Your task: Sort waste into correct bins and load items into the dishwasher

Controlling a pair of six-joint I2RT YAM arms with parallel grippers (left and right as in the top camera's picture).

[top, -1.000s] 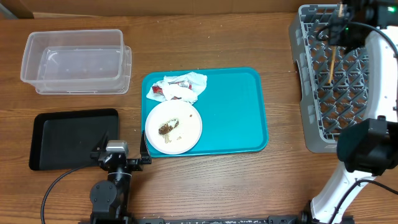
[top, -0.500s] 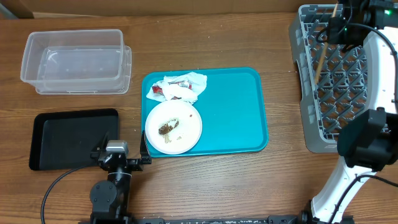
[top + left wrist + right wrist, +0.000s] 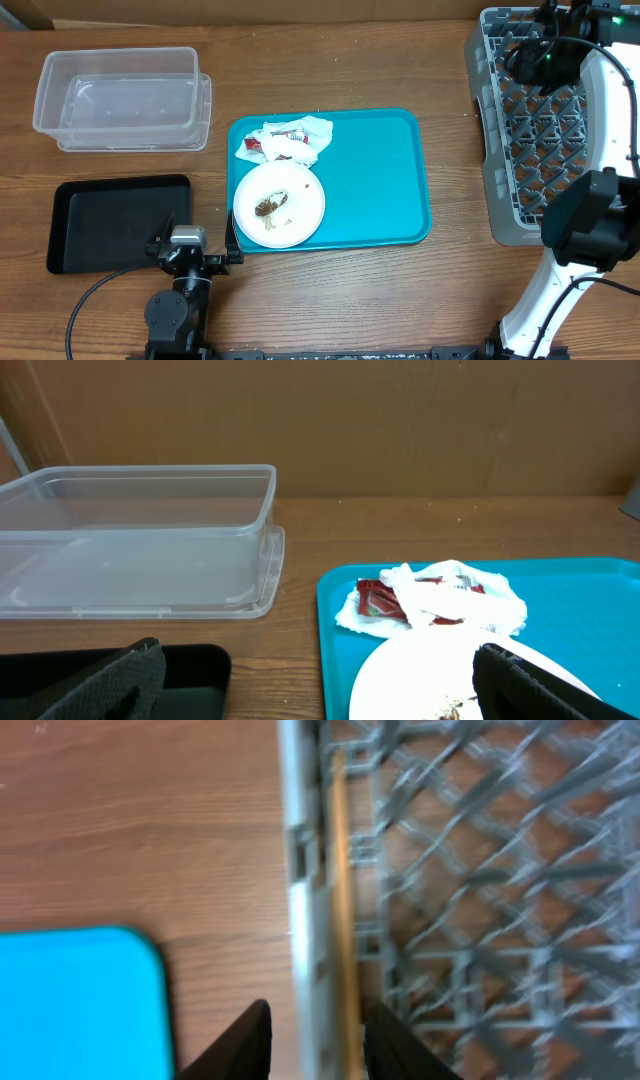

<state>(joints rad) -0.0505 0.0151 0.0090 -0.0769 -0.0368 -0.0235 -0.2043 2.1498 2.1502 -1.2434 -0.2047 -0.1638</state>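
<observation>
My right gripper (image 3: 530, 62) hovers over the far left part of the grey dishwasher rack (image 3: 500, 190). In the right wrist view its jaws (image 3: 315, 1040) stand apart, open. A thin wooden chopstick (image 3: 343, 870) lies loose between them along the rack's wall (image 3: 300, 870). A white plate (image 3: 279, 204) with a brown lump (image 3: 266, 207) and rice grains sits on the teal tray (image 3: 370, 180). Behind it lie the crumpled napkin (image 3: 295, 135) and the red-and-white wrapper (image 3: 255, 147). My left gripper (image 3: 193, 245) rests open at the plate's near left edge (image 3: 320, 690).
The clear tub (image 3: 120, 100) stands at the far left and the black tray (image 3: 110, 220) lies in front of it. Both are empty. The rack runs along the table's right side. My right arm's white base (image 3: 560, 290) stands near the front right.
My right gripper has opened. The chopstick that hung from it over the rack tipped left and now lies along the rack's left wall. The left arm has not moved.
</observation>
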